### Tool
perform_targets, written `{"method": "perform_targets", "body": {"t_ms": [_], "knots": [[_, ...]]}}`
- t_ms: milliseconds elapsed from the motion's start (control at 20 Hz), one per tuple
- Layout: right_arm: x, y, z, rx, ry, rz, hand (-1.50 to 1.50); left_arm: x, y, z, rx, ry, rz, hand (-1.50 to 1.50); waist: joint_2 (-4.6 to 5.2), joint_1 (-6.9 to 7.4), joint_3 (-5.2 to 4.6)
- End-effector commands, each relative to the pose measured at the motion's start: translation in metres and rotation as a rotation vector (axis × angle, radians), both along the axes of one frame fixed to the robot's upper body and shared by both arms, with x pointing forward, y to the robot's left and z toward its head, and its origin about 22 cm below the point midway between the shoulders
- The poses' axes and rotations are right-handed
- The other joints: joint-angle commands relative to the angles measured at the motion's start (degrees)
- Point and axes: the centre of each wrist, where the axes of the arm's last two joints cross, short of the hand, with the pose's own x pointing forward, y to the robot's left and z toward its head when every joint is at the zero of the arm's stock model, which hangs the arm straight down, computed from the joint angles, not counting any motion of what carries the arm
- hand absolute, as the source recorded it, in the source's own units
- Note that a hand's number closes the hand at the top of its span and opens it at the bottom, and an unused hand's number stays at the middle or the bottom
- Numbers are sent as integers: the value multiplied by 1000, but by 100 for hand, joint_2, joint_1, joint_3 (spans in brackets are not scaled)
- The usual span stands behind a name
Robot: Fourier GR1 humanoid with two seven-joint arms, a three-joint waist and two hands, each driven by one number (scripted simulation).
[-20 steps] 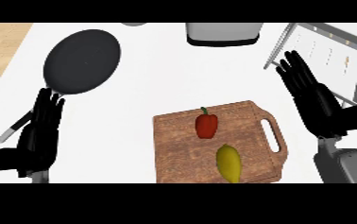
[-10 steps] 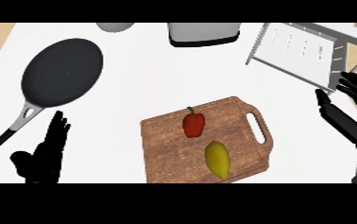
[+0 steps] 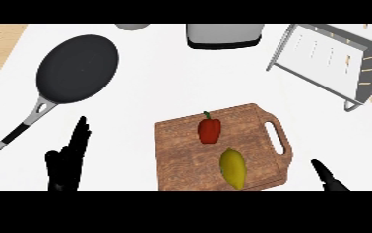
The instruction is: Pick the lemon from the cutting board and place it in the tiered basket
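**Desk:** Where is the lemon?

**Me:** I have the lemon on the cutting board, low in the frame and right of centre. It sits just below the red pepper, and the two are not touching. Its long axis runs almost top to bottom in the frame, with the lower tip leaning slightly right.

**Desk:** Which hand is closer?

**Me:** The right hand. It pokes in at the lower right corner, just past the board's handle end, and the lemon lies to its left and a little higher. So little of it shows that I cannot tell how open it is, and I see nothing in it. The left hand rests at the lower left, off the board, flat open with its fingers straight up and holding nothing.

**Desk:** And the basket?

**Me:** The tiered basket is at the upper right, on the right hand's side. I judge that I should come in from the right, across the lemon's narrow width.
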Motion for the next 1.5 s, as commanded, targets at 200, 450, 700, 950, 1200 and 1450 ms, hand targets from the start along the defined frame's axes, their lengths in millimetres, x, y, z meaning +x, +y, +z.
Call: {"method": "perform_targets", "body": {"t_ms": [200,450,700,950,1200,1450], "knots": [[-70,16,6,-112,482,190,-150,11,-10,5,23,-6,-54,0,118,306,-46],[-88,9,21,-267,712,152,-150,14,-32,3,15,-19,-81,0,182,436,-57],[-90,17,50,-336,799,59,-150,18,-27,7,9,-17,-86,0,175,544,-50],[-77,29,38,-345,857,10,-150,20,-38,9,8,-24,-112,0,154,607,-37],[-52,44,30,-416,953,-11,-150,24,-34,5,12,-10,-115,0,161,667,-34],[-41,78,23,-445,1113,-15,-150,20,-33,5,-2,8,-121,0,134,668,-26]]}}
